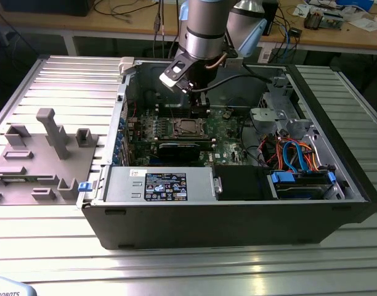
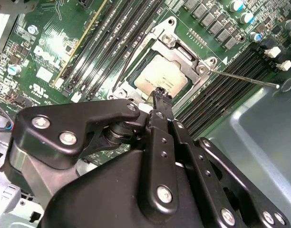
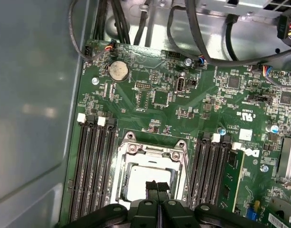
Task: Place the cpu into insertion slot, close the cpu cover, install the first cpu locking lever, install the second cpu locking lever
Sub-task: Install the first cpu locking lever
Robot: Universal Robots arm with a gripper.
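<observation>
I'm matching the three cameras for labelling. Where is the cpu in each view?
Exterior view: cpu near the picture's centre, on the green board.
Second wrist view: cpu just past the tips of the gripper, inside the cover.
First wrist view: cpu partly behind the gripper tips, inside the cover.
Shared landmark: the silvery cover framing it, memory slots on both sides.

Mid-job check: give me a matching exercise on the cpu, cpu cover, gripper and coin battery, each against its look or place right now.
Things:
1. cpu
2. cpu cover
3. gripper
4. coin battery

Descriptions:
A. round and silvery, on the green board
B. pale square chip in the middle of the frame
C. black, shut, just above the chip
D. silvery open-centred plate lying around the chip

Pairs: 1-B, 2-D, 3-C, 4-A.
</observation>
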